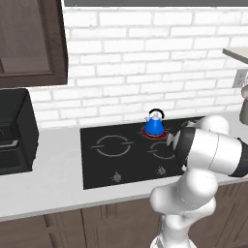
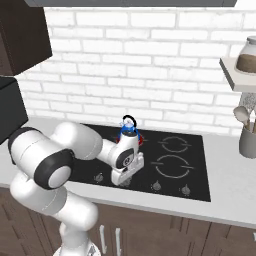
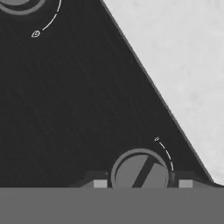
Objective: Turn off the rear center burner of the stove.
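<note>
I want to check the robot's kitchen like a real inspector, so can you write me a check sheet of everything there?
Surface: pale counter holding the stove, a glossy black cooktop with grey rings.
Job's things: rear center burner glows red under a blue kettle; a grey knob with a slanted slot sits between the finger tips in the hand view.
Clutter: black oven on the left; grey utensil holder with spoons on the right; jar on a shelf.
Grippers: gripper low over the knob row, jaws apart either side of the knob; contact cannot be told.
Cables: nothing seen.
Surroundings: white brick wall, dark wood cabinets.
</note>
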Available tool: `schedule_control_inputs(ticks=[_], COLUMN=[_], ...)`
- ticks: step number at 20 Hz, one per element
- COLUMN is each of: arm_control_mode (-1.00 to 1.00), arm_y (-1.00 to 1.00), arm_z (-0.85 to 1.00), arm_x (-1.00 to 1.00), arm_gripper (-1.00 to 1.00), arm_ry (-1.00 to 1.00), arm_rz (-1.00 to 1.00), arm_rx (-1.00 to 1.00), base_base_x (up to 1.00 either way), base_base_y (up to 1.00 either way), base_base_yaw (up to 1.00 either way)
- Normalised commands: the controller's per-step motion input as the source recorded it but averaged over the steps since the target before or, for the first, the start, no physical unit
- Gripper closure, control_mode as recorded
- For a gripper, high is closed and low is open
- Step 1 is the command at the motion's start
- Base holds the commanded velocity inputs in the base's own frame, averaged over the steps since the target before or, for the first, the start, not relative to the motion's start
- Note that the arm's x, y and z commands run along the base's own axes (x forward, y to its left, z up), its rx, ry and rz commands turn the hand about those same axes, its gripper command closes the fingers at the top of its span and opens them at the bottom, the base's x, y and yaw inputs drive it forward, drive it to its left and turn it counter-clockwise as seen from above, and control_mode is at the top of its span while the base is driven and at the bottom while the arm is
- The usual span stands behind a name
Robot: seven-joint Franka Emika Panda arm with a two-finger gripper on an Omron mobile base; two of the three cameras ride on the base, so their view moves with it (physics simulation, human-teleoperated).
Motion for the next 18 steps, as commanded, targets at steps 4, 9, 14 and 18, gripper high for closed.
schedule_control_inputs(ticks=[4,9,14,18], arm_control_mode=[-1.0,-1.0,-1.0,-1.0], arm_y=[0.02,0.0,0.0,0.0], arm_z=[-0.06,-0.07,-0.09,-0.03], arm_x=[0.15,0.15,0.01,-0.14], arm_gripper=[1.0,1.0,1.0,1.0], arm_ry=[0.0,0.01,0.0,0.0], arm_rz=[-0.95,-0.99,-1.0,-0.31], arm_rx=[0.0,0.0,0.0,0.04], base_base_x=[0.0,0.0,0.0,0.0], base_base_y=[0.0,0.0,0.0,0.0], base_base_yaw=[0.0,0.0,0.0,0.0])
